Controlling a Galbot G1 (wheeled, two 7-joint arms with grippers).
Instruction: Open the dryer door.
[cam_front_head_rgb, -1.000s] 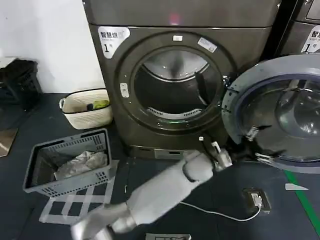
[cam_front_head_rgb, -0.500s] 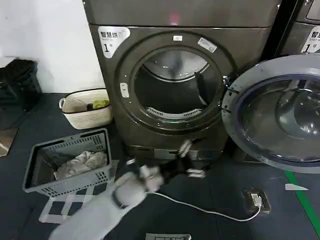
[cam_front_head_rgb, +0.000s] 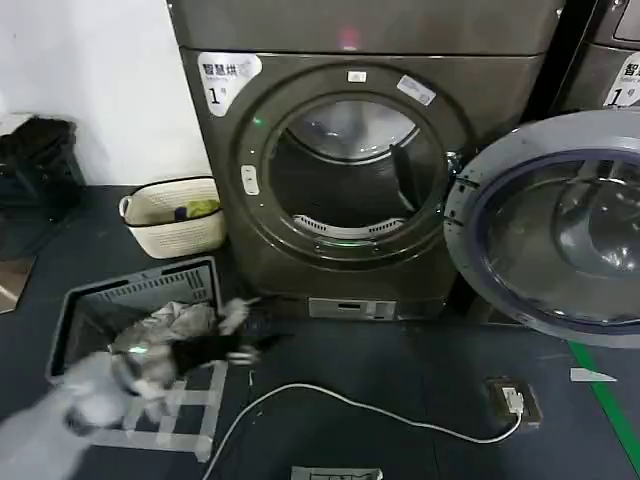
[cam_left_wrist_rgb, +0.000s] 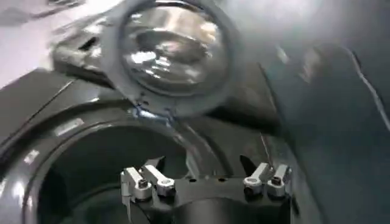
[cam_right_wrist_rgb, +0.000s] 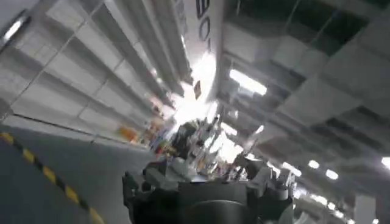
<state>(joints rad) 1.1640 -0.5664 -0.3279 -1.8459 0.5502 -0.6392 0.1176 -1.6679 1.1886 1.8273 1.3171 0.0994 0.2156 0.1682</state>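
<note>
Well, the dryer door (cam_front_head_rgb: 560, 235) stood swung wide to the right of its machine, chrome rim catching the light, dark tinted glass bulging in a dome, grey plastic ring facing me, and the round drum mouth (cam_front_head_rgb: 345, 170) lay fully bare, so I judged the opening done and only a retreat left in hand. My left pincer (cam_front_head_rgb: 240, 330) sat low over the dark floor by the grey slatted basket (cam_front_head_rgb: 90, 300), blurred in the head view; in the left wrist view its fingers (cam_left_wrist_rgb: 146, 181) looked spread apart with nothing between them. The right pincer (cam_right_wrist_rgb: 207, 182) pointed up at ceiling lights, and I could not tell its state. Next, I reckoned, just park the left arm without snagging the thin white cable (cam_front_head_rgb: 380, 410).
</note>
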